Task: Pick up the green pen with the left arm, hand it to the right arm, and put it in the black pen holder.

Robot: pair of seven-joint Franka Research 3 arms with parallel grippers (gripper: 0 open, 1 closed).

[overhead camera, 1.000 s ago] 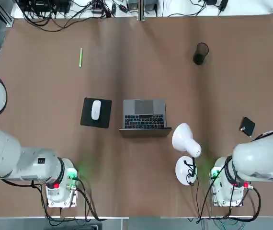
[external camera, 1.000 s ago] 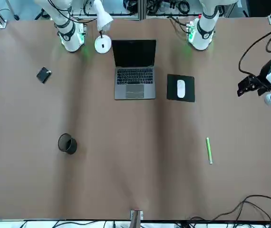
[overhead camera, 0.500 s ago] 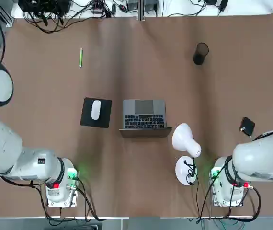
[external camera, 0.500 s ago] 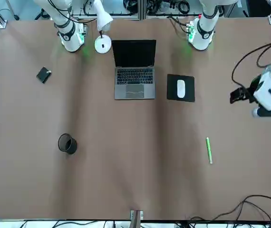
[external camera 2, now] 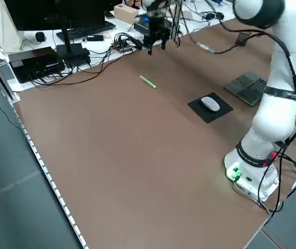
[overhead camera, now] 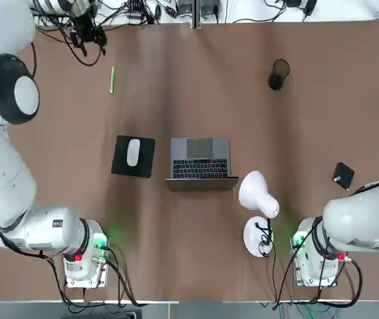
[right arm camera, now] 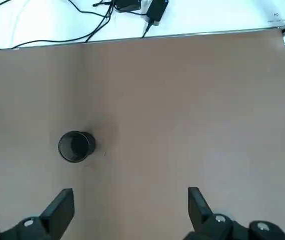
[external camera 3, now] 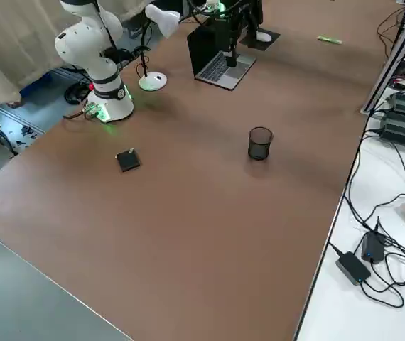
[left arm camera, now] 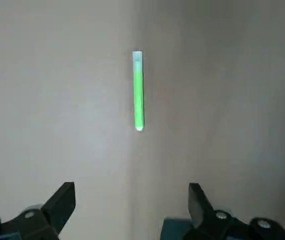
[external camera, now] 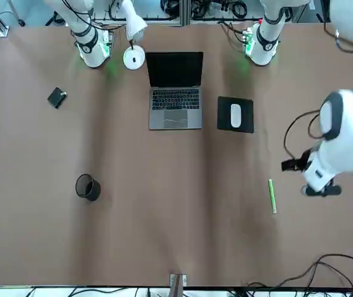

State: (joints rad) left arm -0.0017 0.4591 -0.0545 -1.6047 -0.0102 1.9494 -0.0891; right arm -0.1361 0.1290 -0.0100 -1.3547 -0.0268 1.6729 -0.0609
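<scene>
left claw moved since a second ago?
Yes. In the front view the left claw has swung in from the table edge toward the green pen, which lies untouched.

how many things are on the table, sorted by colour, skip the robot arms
green: 1, the green pen
black: 3, the black pen holder, the mouse pad, the small square box
white: 2, the mouse, the desk lamp
grey: 1, the laptop
total: 7
</scene>
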